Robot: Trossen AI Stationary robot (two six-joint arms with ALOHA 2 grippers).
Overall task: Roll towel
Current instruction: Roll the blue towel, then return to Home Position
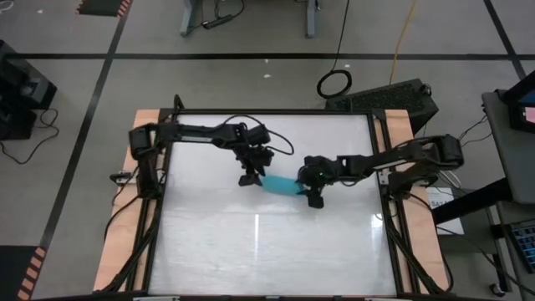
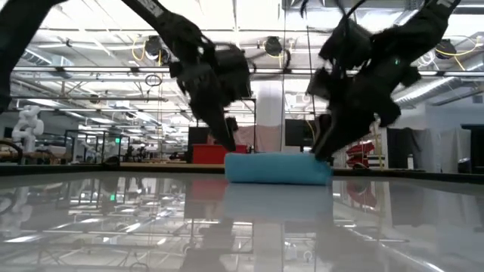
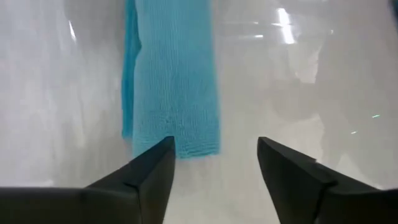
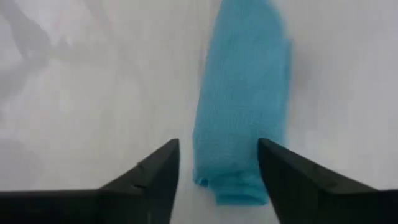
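1. The left claw [image 1: 251, 177] hovered with its fingers spread wide and empty, at one end of the small, soft turquoise-blue cloth towel [image 1: 281, 185].
2. The towel lay as a narrow roll on the glossy white worktop [image 1: 251, 242], its long axis running straight between the claws.
3. The right claw [image 1: 315, 199], equally near, straddled the other end, wide and not gripping.

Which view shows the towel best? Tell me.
The left wrist view: the towel runs down from its top edge, weave and end edge clear. The right wrist view shows one end between open fingers, the low view its side, the high view a small strip.
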